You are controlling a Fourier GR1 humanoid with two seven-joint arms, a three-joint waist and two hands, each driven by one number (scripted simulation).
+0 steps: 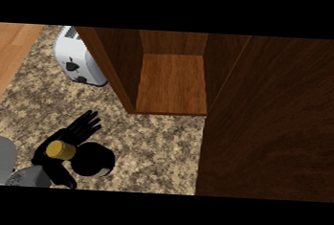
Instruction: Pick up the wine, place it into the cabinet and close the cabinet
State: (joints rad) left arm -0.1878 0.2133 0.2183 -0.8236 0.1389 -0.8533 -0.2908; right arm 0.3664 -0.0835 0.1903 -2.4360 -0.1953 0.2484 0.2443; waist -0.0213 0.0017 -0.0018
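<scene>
Head view: left robot hand [69, 137] open at wine [90, 158] near open cabinet [173, 83].

Legible text, labels, brands, numbers, signs: none. Nothing readable on the wine bottle [90, 158], the toaster [79, 57] or the cabinet [269, 115].

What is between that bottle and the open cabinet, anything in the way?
Nothing visible blocks it. The left hand is at the wine bottle, and only bare counter lies between it and the open cabinet shelf. The toaster sits off to the left, and the cabinet door is swung open on the right.
</scene>
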